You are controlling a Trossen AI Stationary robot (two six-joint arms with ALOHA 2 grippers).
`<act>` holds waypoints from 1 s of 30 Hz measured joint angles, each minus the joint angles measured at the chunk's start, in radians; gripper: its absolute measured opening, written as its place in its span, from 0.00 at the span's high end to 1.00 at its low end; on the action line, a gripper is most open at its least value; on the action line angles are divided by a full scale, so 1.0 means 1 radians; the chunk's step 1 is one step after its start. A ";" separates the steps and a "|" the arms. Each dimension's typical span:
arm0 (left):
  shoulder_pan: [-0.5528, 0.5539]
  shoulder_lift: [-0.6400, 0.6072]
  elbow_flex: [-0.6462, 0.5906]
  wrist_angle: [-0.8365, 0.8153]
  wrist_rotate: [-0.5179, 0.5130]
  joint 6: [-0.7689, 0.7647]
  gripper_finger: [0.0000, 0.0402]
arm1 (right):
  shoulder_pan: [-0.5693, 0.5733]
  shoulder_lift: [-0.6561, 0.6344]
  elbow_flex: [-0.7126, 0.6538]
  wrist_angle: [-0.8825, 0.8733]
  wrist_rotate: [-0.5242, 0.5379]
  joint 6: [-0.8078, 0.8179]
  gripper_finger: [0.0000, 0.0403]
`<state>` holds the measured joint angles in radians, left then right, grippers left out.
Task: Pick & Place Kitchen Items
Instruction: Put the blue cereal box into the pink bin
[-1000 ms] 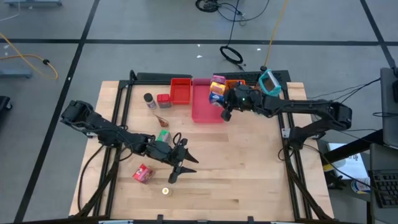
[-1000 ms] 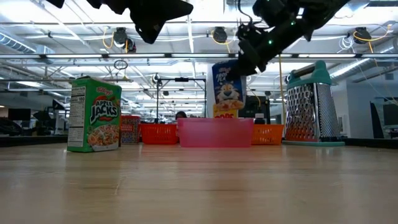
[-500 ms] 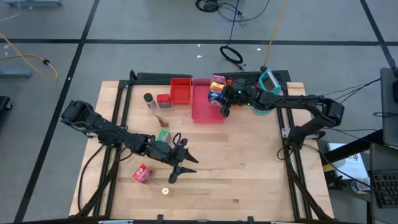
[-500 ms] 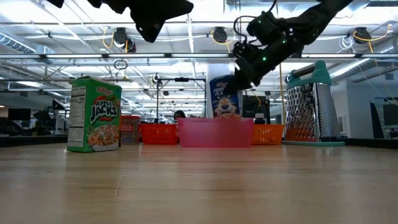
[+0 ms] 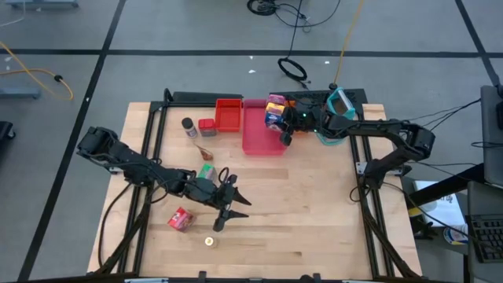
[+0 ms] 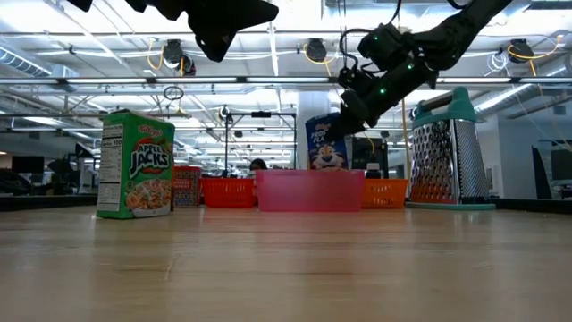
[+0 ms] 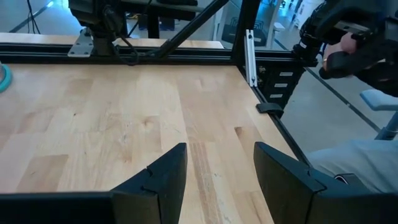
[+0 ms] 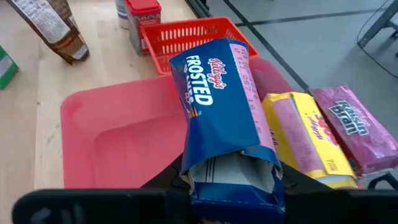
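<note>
My right gripper (image 5: 288, 130) hangs over the far right corner of the pink tray (image 5: 259, 135), shut on a blue Frosted Flakes box (image 8: 217, 99). In the low view the box (image 6: 327, 150) stands upright behind the tray wall (image 6: 308, 191), which hides its lower end. A yellow box (image 8: 308, 134) and a magenta box (image 8: 354, 124) lie beside it. My left gripper (image 5: 225, 207) waits open above the near left of the table, over bare wood (image 7: 214, 171). A green Apple Jacks box (image 6: 136, 164) stands upright on the table. My right gripper holds the blue box by its torn-open end (image 8: 230, 167), pinched between the two fingers across its width. In the low view the fingers (image 6: 356, 105) come at the box top from above, slanting from the table's right. The box is upright; whether its bottom rests on anything is hidden.
A red basket (image 5: 229, 114) sits left of the pink tray, with a red-lidded can (image 5: 207, 126), a dark-capped shaker (image 5: 189, 126) and a brown pouch (image 5: 206, 151) nearby. A red box (image 5: 181, 219) and a small yellow piece (image 5: 209, 241) lie near the left gripper. A teal-topped grater (image 5: 339, 102) stands far right.
My right gripper has moved toward the table's far edge and down, still shut on the blue box. The box has sunk lower behind the pink tray wall and stayed upright. The left arm has kept still.
</note>
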<state>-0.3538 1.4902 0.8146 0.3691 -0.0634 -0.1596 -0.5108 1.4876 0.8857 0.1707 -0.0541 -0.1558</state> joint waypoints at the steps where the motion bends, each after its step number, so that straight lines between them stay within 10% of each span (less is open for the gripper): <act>1: 0.000 0.000 0.000 0.000 -0.001 0.000 0.54 | -0.001 0.000 -0.010 0.016 -0.001 0.002 0.80; 30: 0.000 0.000 0.000 0.000 -0.017 0.001 0.54 | 0.009 -0.001 -0.078 0.102 0.000 0.013 0.58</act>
<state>-0.3537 1.4902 0.8147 0.3688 -0.0803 -0.1589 -0.5018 1.4864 0.8074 0.2726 -0.0540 -0.1429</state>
